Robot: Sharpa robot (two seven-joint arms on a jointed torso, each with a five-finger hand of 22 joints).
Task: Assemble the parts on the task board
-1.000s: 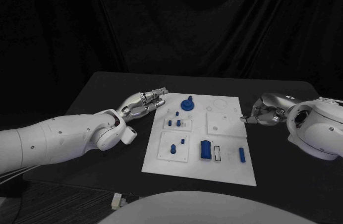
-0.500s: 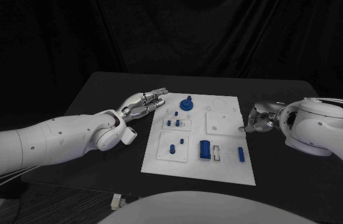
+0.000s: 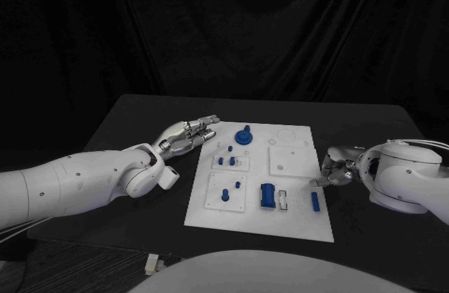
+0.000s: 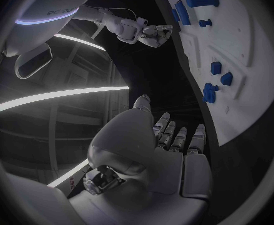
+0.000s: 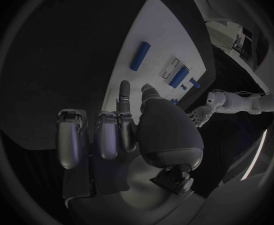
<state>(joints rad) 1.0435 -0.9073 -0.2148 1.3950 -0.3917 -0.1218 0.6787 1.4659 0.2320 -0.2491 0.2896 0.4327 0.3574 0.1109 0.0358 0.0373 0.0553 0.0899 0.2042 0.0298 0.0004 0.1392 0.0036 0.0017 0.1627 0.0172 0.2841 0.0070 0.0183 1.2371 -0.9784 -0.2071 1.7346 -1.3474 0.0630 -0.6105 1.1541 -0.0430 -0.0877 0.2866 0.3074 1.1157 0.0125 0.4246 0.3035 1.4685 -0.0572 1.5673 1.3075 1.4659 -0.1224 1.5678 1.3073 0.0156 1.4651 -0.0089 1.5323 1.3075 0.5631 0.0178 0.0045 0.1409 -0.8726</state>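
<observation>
Some blue parts [image 3: 268, 195] already sit in the task board [image 3: 290, 225], one loose. Both empty: left robot hand [image 3: 190, 135] spread, right robot hand [image 3: 334, 166] curled.

the left hand [image 3: 190, 135] lies beside the task board [image 3: 265, 209]; the right hand [image 3: 335, 168] hovers over its right edge, holding nothing.

The task board [image 3: 298, 210] is a white rectangular plate that lies flat in the middle of the black table, with raised square panels on it. Small blue parts are on it: a round part with a peg [image 3: 244, 136] near the far edge, short pegs [image 3: 226, 160] on the left panels, a wide block [image 3: 269, 195] and a slim bar [image 3: 315, 201] near the front.
</observation>
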